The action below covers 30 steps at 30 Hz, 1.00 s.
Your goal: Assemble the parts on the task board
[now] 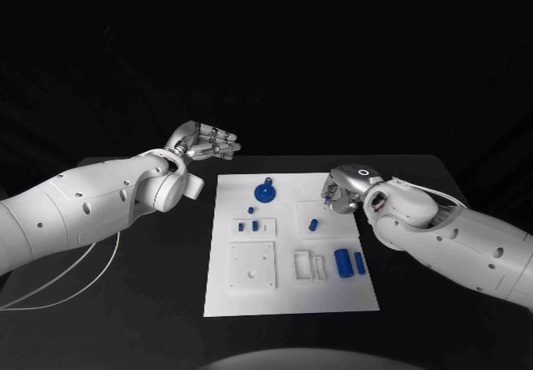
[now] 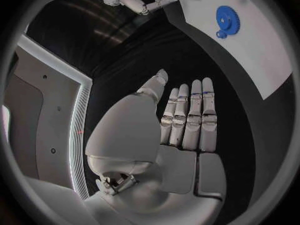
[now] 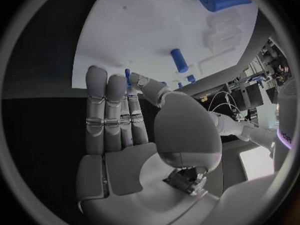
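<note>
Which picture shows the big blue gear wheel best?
The left wrist view: the blue gear lies whole near the far end of the white task board. The head view also shows it, but smaller. I cannot find it in the right wrist view.

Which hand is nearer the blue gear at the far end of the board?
Left. The left hand hovers off the board's far-left corner, a short way from the blue gear. The right hand sits at the task board's right edge, farther from it.
</note>
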Motion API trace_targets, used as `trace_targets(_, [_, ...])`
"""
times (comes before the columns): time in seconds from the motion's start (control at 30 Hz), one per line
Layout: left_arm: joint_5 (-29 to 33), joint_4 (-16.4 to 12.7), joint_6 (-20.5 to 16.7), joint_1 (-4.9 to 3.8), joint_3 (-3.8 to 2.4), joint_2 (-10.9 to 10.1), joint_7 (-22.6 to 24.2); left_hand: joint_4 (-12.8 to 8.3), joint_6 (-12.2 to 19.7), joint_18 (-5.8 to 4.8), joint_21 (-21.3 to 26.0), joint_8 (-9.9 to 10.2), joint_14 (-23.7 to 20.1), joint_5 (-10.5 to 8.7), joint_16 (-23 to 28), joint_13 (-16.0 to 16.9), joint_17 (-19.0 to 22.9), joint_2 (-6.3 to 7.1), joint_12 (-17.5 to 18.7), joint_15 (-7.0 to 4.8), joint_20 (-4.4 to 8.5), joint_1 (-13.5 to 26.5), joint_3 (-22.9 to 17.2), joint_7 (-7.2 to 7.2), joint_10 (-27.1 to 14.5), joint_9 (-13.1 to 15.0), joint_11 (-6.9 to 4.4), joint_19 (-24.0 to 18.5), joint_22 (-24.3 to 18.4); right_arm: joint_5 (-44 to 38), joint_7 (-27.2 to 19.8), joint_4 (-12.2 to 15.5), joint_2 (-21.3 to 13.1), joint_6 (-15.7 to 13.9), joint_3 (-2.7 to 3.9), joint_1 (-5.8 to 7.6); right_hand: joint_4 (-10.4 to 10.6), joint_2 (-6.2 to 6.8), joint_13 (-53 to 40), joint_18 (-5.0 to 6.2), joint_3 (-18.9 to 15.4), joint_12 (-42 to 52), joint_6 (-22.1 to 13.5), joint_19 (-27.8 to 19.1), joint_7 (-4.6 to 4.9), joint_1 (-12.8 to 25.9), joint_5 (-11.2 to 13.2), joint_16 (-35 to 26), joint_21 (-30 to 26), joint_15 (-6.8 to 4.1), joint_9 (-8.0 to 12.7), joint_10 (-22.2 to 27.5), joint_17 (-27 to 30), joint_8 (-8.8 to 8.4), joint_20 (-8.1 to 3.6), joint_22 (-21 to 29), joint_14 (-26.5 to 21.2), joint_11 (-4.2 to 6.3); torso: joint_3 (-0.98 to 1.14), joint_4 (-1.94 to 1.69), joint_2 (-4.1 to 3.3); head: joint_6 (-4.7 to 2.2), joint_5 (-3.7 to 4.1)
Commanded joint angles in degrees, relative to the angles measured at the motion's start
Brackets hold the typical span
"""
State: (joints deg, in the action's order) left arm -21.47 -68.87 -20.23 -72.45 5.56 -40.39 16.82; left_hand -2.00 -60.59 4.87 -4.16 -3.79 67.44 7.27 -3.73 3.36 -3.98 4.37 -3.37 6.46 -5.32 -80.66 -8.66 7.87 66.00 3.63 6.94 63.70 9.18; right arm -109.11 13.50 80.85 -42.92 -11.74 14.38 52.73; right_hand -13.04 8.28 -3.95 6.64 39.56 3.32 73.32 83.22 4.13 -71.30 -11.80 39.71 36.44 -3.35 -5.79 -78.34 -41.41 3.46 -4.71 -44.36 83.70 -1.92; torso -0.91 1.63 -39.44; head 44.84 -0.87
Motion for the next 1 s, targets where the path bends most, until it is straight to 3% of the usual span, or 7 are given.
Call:
trace_targets(0.03, [0.1, 0.5, 0.9, -0.06, -0.05, 0.4, 0.6, -0.4, -0.3, 0.19, -0.1, 0.2, -0.5, 0.09, 0.2, 0.0, 0.0, -0.56, 0.0, 0.05, -0.29, 0.0, -0.1, -0.18, -0.4, 0.0, 0.04, -0.1, 0.0, 0.5, 0.1, 1.2, -0.5, -1.8, 0.77, 0.02, 0.0, 0.06, -0.1, 0.76, 0.4, 0.2, 0.4, 0.1, -0.06, 0.4, 0.0, 0.3, -0.4, -0.4, -0.1, -1.6, 0.1, 0.23, -0.39, -0.3, 0.0, 1.08, -0.1, 0.11, 0.37, 0.05, -0.23])
trace_targets(0.27, [0.4, 1.5, 1.1, 0.0, -0.04, 1.0, 0.7, -0.3, -0.3, 0.19, -0.1, 0.2, -0.6, 0.09, 0.2, 0.0, 0.0, -0.63, 0.0, 0.07, -0.32, 0.0, 0.0, -0.16, -0.5, 0.0, 0.07, -0.1, -0.4, 2.9, -0.9, 4.7, -1.5, -3.0, 2.36, 0.01, 0.1, 0.09, -0.2, 0.78, 0.2, 0.2, 0.4, 0.3, -0.07, 0.3, -0.1, 0.3, -0.8, -0.48, -0.1, -1.6, 0.2, 0.24, -0.46, -1.1, 0.0, 1.1, -0.27, 0.22, 0.76, 0.22, -0.69])
trace_targets(0.43, [0.6, 2.1, 1.0, 0.06, -0.03, 1.4, 0.7, -0.3, -0.3, 0.19, -0.1, 0.2, -0.6, 0.09, 0.2, 0.0, 0.0, -0.63, 0.0, 0.07, -0.32, 0.0, 0.0, -0.16, -0.5, 0.0, 0.07, -0.1, -0.4, 4.1, -1.6, 8.2, -1.5, -3.2, 2.62, -0.6, 0.1, 0.04, -0.1, 0.79, 0.1, 0.2, 0.4, 0.3, -0.05, 0.3, -0.3, 0.3, -1.1, -0.49, -0.1, -1.6, 0.2, 0.23, -0.49, -1.4, 0.0, 1.09, -0.27, 0.3, 0.99, 0.5, -1.75])
trace_targets(0.6, [0.8, 2.5, 0.7, 0.1, -0.02, 1.9, 0.9, -0.3, -0.3, 0.19, -0.1, 0.2, -0.6, 0.09, 0.2, 0.0, 0.0, -0.63, 0.0, 0.07, -0.32, 0.0, 0.0, -0.16, -0.5, 0.0, 0.07, -0.1, -0.4, 3.0, -1.7, 12.1, -0.4, -3.3, 2.42, -2.1, 0.1, -0.1, -0.1, 0.78, -0.1, 0.2, 0.3, 0.4, -0.04, 0.2, -0.2, 0.3, -1.6, -0.46, -0.1, -1.5, 0.3, 0.23, -0.45, -1.8, 0.0, 1.07, -0.47, 0.28, 1.31, 1.0, -3.33])
trace_targets(0.7, [1.0, 2.9, 0.6, 0.12, 0.0, 2.4, 0.9, -0.3, -0.3, 0.19, -0.1, 0.2, -0.6, 0.09, 0.2, 0.0, 0.0, -0.63, 0.0, 0.07, -0.32, 0.0, 0.0, -0.16, -0.5, 0.0, 0.07, -0.1, -0.4, 1.5, -1.5, 13.3, 0.7, -3.2, 1.45, -2.68, 0.1, -0.08, -0.1, 0.78, -0.1, 0.2, 0.4, 0.4, -0.03, 0.2, -0.3, 0.3, -1.6, -0.46, -0.1, -1.6, 0.3, 0.23, -0.46, -1.9, 0.0, 1.07, -0.6, 0.24, 1.55, 1.38, -4.27])
trace_targets(0.83, [1.1, 3.3, 0.5, 0.2, 0.02, 2.9, 0.9, -0.3, -0.3, 0.2, -0.2, 0.2, -0.5, 0.09, 0.3, 0.0, 0.0, -0.74, 0.0, 0.07, -0.31, 0.0, 0.0, -0.18, -0.4, 0.0, 0.04, 0.0, -0.7, -0.5, -1.1, 13.9, 2.2, -2.9, -0.45, -3.12, 0.0, -0.07, -0.1, 0.77, 0.0, 0.2, 0.4, 0.5, -0.05, 0.1, -0.1, 0.3, -1.9, -0.46, -0.1, -1.6, 0.3, 0.23, -0.45, -2.2, 0.0, 1.07, -0.75, 0.23, 1.76, 1.75, -5.59])
trace_targets(1.0, [1.3, 3.7, 0.7, 0.35, 0.05, 3.7, 0.9, -0.2, -0.3, 0.19, -0.2, 0.2, -0.6, 0.09, 0.2, 0.0, 0.0, -0.85, 0.0, 0.06, -0.31, 0.0, -0.1, -0.19, -0.4, 0.0, 0.04, 0.0, -0.8, -2.1, -0.8, 13.5, 4.1, -2.4, -2.55, -3.85, 0.0, -0.06, -0.1, 0.81, 0.0, 0.2, 0.4, 0.5, -0.04, 0.1, 0.1, 0.3, -2.2, -0.45, -0.1, -1.5, 0.4, 0.23, -0.45, -2.3, 0.0, 1.07, -0.74, 0.14, 1.88, 2.09, -6.5])
